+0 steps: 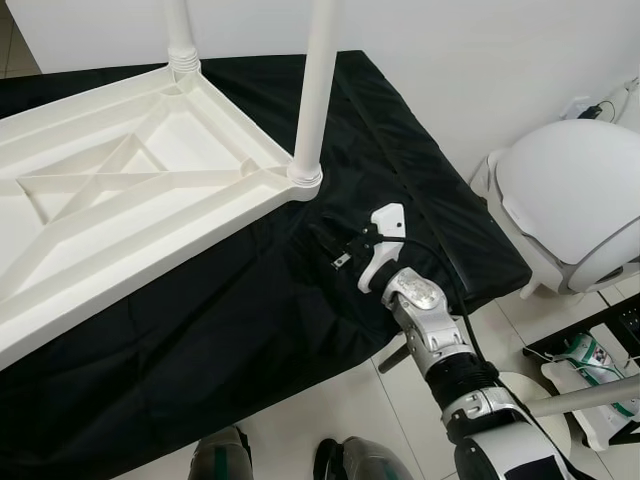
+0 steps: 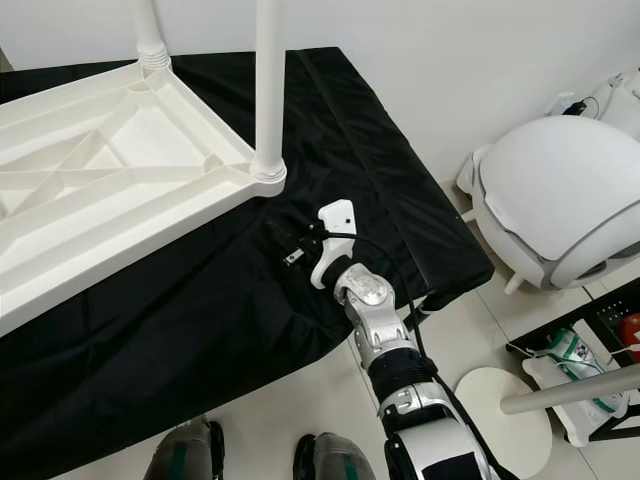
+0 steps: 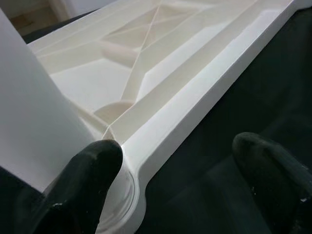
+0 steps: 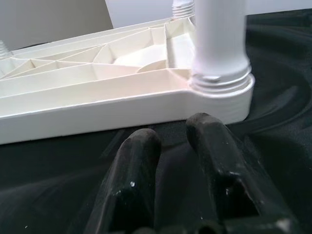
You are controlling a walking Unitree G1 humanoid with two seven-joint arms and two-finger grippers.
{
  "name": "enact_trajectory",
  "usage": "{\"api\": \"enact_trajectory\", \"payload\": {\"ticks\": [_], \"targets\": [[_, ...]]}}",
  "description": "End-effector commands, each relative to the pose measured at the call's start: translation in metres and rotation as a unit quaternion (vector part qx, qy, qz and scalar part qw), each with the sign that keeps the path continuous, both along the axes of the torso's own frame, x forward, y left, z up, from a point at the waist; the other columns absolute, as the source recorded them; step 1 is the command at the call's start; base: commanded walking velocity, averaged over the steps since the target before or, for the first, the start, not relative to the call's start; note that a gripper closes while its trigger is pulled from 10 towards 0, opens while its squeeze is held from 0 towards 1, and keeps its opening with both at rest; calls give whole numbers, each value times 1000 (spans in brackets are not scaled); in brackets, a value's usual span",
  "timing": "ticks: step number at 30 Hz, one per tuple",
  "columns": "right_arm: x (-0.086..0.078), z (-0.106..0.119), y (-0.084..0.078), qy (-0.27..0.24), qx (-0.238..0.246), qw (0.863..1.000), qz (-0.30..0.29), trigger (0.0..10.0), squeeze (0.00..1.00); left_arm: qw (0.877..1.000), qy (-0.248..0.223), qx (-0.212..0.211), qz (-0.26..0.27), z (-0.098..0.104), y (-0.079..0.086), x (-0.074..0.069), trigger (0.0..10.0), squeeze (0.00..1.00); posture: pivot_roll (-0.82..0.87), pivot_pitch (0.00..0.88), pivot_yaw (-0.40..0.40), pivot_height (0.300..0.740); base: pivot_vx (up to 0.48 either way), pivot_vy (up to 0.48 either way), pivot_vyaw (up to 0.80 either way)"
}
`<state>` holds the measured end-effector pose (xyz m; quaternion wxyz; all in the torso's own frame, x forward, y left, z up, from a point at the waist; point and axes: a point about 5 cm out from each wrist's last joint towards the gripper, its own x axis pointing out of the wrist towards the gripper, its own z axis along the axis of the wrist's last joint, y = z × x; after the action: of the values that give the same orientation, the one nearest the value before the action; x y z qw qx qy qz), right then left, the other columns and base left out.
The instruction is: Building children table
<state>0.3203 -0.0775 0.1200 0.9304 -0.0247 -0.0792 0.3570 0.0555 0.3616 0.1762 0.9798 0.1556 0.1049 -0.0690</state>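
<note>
Head views: an upturned white children's table top [image 1: 130,200] lies on a black-draped bench [image 1: 230,330], with one white leg [image 1: 315,90] standing upright in its near corner socket and a second leg [image 1: 180,30] at the far corner; the right hand [image 1: 340,252] rests low on the cloth just beside the near corner, apart from it; a white domed chair [image 1: 570,200] stands on the floor to the right. Left wrist view: the left hand [image 3: 185,170] has its fingers [image 3: 87,175] spread wide, one against the base of a leg [image 3: 34,107] at a corner of the table top, the other over black cloth. Right wrist view: the right hand's fingers [image 4: 214,161] lie nearly together, gripping nothing, pointing at the socketed leg
</note>
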Motion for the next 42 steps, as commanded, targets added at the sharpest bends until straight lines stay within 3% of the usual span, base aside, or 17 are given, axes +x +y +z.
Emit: {"api": "enact_trajectory", "payload": {"ticks": [1,10,16,21,23,26,27,29,30,31,33,34,36,37,38,42], "targets": [[1,-3,-3,2,-11,1000,1,10000,0,999,26,11,28,-5,9,-9,10000,0,276,102,-63,740,0,0,0],[-1,-5,-1,3,-11,1000,6,10000,0,997,40,30,53,-9,16,-16,10000,0,295,101,-77,740,0,0,0],[-1,-7,4,7,-11,1000,16,10000,0,983,35,57,171,-4,56,-42,10000,0,323,104,-99,740,0,0,0],[-1,-7,5,7,-11,1000,18,10000,0,977,37,66,198,-5,65,-47,10000,0,330,104,-105,740,0,0,0],[-1,-7,8,7,-9,1000,23,10000,0,962,37,91,254,-6,79,-48,10000,0,338,103,-112,740,0,0,0],[-1,-6,12,8,-7,1000,29,10000,0,926,31,155,344,-6,101,-30,10000,0,335,100,-115,740,0,0,0],[-1,-6,12,8,-7,1000,29,10000,0,926,31,155,344,-6,101,-30,10000,0,335,100,-115,740,0,0,0],[-1,-6,13,8,-6,1000,30,10000,0,918,17,167,361,-5,104,-17,10000,0,327,97,-116,740,0,0,0],[-1,-5,13,6,-5,1000,30,10000,0,917,3,168,362,-4,103,-4,10000,0,314,93,-113,740,0,0,0],[-1,-5,13,6,-5,1000,30,10000,0,917,3,168,362,-4,103,-4,10000,0,314,93,-113,740,0,0,0],[1,-3,12,3,-3,1000,26,10000,0,913,-22,166,372,-4,101,20,10000,0,308,92,-112,740,0,0,0],[1,-3,12,3,-3,1000,26,10000,0,913,-22,166,372,-4,101,20,10000,0,308,92,-112,740,0,0,0],[2,-1,10,0,0,1000,17,10000,0,918,-49,157,360,-2,92,49,10000,0,283,88,-103,740,0,0,0],[2,-1,10,0,0,1000,17,10000,0,918,-49,157,360,-2,92,49,10000,0,283,88,-103,740,0,0,0],[2,-1,9,-1,3,1000,10,10000,0,923,-67,148,350,0,85,70,10000,0,269,89,-98,740,0,0,0],[2,-1,8,-2,7,1000,3,10000,0,929,-86,137,334,3,76,86,10000,0,256,92,-90,740,0,0,0]]}}
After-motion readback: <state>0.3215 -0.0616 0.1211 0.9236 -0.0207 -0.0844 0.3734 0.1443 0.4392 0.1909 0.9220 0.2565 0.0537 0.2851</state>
